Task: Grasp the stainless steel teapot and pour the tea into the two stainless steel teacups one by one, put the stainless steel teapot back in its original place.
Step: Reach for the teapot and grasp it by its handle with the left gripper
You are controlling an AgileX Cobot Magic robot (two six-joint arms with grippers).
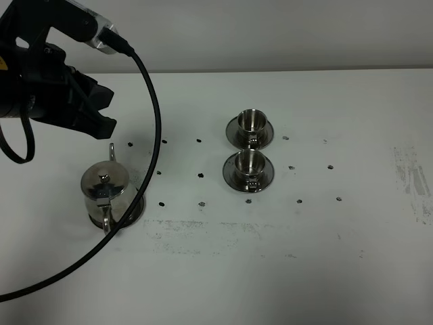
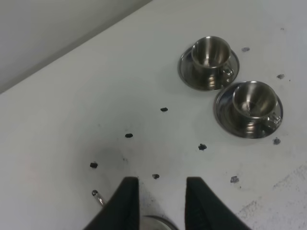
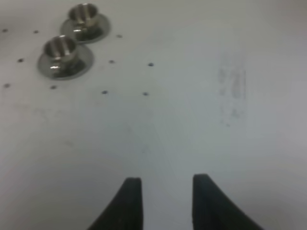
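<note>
The stainless steel teapot [image 1: 105, 189] stands on its round steel tray [image 1: 137, 208] at the left of the table, spout toward the back. Its lid edge [image 2: 157, 221] and spout tip [image 2: 97, 196] show in the left wrist view. The two steel teacups stand on saucers in the middle, one farther back [image 1: 250, 122] [image 2: 210, 51] [image 3: 84, 13], one nearer [image 1: 248, 162] [image 2: 252, 98] [image 3: 60, 48]. No tea shows. My left gripper [image 1: 100, 114] [image 2: 162, 194] is open, above and behind the teapot. My right gripper [image 3: 165, 191] is open over bare table, out of the exterior view.
The white table [image 1: 304, 230] carries small dark marks [image 1: 201, 175] between teapot and cups and grey scuffs [image 1: 409, 176] at the right. A black cable [image 1: 157, 135] hangs from the left arm across the teapot's right side. A wall edge [image 1: 270, 69] bounds the back.
</note>
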